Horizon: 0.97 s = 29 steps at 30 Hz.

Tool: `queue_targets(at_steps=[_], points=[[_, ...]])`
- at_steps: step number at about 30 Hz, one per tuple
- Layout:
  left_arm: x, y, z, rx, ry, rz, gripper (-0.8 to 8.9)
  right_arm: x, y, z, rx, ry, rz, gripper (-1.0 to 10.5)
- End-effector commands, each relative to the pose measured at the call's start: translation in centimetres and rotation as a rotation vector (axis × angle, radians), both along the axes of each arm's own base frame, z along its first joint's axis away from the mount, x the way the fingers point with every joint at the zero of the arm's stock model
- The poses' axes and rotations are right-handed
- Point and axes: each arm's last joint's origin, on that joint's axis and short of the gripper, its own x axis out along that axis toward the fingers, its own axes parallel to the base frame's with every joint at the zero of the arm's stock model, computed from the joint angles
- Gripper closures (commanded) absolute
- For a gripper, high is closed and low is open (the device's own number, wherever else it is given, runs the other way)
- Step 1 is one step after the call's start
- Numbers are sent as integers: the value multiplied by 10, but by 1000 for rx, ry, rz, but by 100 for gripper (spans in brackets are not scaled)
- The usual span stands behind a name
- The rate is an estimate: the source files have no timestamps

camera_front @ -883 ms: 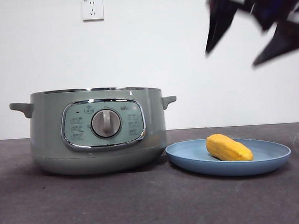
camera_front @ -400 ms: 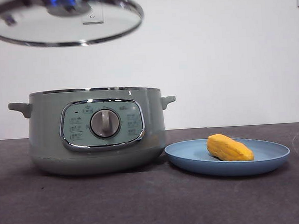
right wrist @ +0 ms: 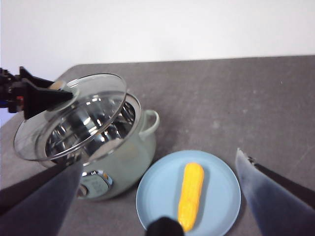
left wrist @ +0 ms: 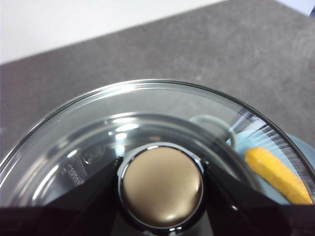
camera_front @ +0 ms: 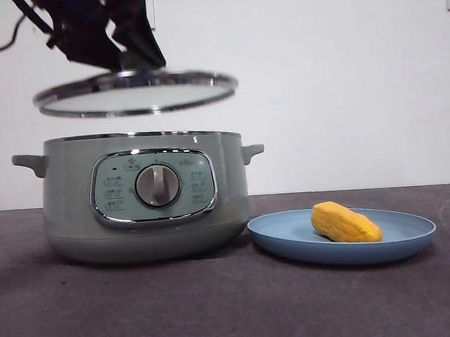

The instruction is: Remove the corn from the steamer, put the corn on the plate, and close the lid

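- The corn point(camera_front: 345, 222) lies on its side in the plate point(camera_front: 290, 237), a little toward the side away from the steamer; from the right wrist camera it runs lengthwise across the middle of the plate point(right wrist: 219, 187).
- The plate sits on the dark bench point(camera_front: 218, 306) just beside the steamer point(camera_front: 74, 200), its rim reaching close to the pot's lower wall.
- The steamer stands open, its shiny inner bowl visible from the right wrist camera point(right wrist: 128, 147); the dial point(camera_front: 158, 185) on the front panel faces the front camera.
- The lid point(camera_front: 135, 94) hangs in the air above the steamer, clear of its rim, nearly level and roughly over the pot's opening.
- The left claw point(left wrist: 161, 184) is clamped on the lid's knob point(left wrist: 162, 183), one black jaw on each side of it; it comes down from the top of the front view.
- The right claw point(right wrist: 162, 196) is held high above the plate, its jaws spread wide with nothing between them.
- A white wall socket point(camera_front: 150, 11) peeps out behind the left arm.
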Motion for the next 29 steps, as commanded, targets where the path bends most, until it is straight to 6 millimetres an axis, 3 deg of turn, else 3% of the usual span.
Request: queue_targets(at_steps=[1, 15, 29], points=[[6, -3, 2, 13, -62, -18, 826, 0, 0, -3, -13, 14, 6, 318], [24, -9, -23, 57, -27, -1, 826, -1, 0, -5, -22, 40, 9, 319], [23, -8, -27, 101, -6, 6, 826, -1, 1, -5, -15, 43, 31, 320]])
